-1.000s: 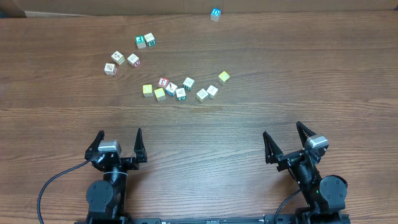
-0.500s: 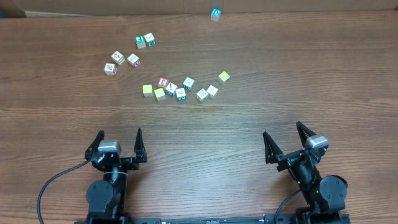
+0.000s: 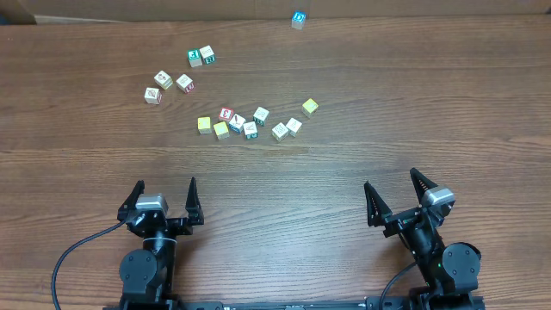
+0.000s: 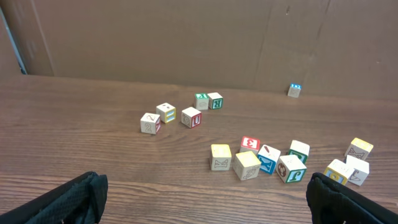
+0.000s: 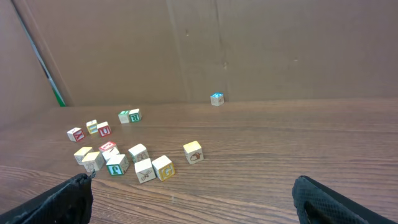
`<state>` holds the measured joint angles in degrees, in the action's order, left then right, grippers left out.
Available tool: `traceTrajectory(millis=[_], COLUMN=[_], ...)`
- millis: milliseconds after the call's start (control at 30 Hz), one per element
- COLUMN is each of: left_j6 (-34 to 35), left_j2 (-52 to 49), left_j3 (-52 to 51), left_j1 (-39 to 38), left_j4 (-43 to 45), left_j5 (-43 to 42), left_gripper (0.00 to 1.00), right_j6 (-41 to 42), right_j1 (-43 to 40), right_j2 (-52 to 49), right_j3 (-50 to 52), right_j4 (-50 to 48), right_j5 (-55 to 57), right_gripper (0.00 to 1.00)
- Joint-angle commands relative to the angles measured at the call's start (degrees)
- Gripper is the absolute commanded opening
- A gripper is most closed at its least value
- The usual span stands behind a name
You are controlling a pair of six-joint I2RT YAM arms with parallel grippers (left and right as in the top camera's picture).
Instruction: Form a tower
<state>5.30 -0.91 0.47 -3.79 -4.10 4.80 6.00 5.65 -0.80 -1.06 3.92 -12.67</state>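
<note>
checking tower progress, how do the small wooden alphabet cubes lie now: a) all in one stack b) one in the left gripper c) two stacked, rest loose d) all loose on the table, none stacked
d: the small wooden alphabet cubes all sit singly on the brown wooden table, none on another, and the left gripper is open and empty.

overhead: looks straight down, blue cube [image 3: 298,19] way up top | both wrist cams: low over the table [image 4: 74,155], facing that cube from far back | all three share it
</note>
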Motion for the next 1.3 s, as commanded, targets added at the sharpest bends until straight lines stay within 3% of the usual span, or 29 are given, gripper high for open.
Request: traceTrajectory(millis=[0, 233, 533, 633, 900, 1267], left_j6=[-1.68, -1.70, -1.03, 0.52, 0.81, -2.89], left_j2=[0.66, 0.66, 0.66, 0.66, -1.11, -24.72], left_j3=[-0.15, -0.02, 0.57, 3.13, 20.52, 57.88], left_j1=[-0.33, -0.31, -0.33, -0.33, -0.31, -0.33], left_j4=[0.26, 8.24, 46.40, 51.93, 42.56, 8.44], left_j5=[0.48, 0.50, -1.86, -1.92, -9.25, -13.84], left_gripper=[1.00, 0.99, 0.99, 1.00, 0.99, 0.99], right_j6=[0.13, 0.13, 0.13, 0.13, 0.13, 0.13], right_j1=[-0.26, -0.26, -0.26, -0.26, -0.26, -0.26], right_j2=[0.63, 0.63, 0.63, 0.63, 0.63, 0.63], right_j3=[0.59, 0.59, 0.59, 0.59, 0.59, 0.59], right_j4=[-0.33, -0.33, -0.33, -0.33, -0.33, -0.33], right_j5=[-0.07, -0.07, -0.07, -0.07, -0.07, -0.07], right_gripper=[1.00, 1.00, 1.00, 1.00, 1.00, 1.00])
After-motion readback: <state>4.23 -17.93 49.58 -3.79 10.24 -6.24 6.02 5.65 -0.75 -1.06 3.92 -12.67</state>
